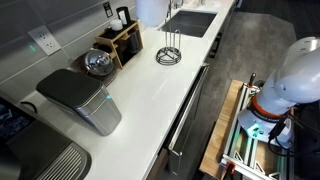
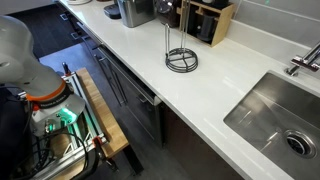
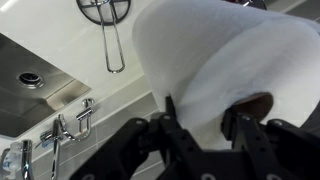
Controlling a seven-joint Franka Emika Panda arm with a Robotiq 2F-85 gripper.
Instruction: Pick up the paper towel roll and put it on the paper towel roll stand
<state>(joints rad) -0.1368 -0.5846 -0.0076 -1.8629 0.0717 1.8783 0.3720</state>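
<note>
In the wrist view the paper towel roll (image 3: 215, 55) is a thick white cylinder that fills the middle and right, with its brown core end showing. My gripper (image 3: 200, 115) is shut on it, one black finger inside its core, the other outside. The dark wire stand (image 3: 107, 25) with its ring base lies beyond the roll on the white counter, empty. In both exterior views the stand (image 1: 169, 50) (image 2: 181, 58) is upright on the counter near the sink. The bottom of the roll (image 1: 150, 10) hangs at the top edge above and behind the stand. The gripper is out of frame there.
A wooden caddy (image 1: 124, 40) (image 2: 208, 20) stands by the wall close to the stand. The steel sink (image 1: 192, 22) (image 2: 265, 115) and its faucet (image 3: 65, 130) lie on the stand's other side. A metal bowl (image 1: 97, 62) and a grey appliance (image 1: 80, 98) sit further along.
</note>
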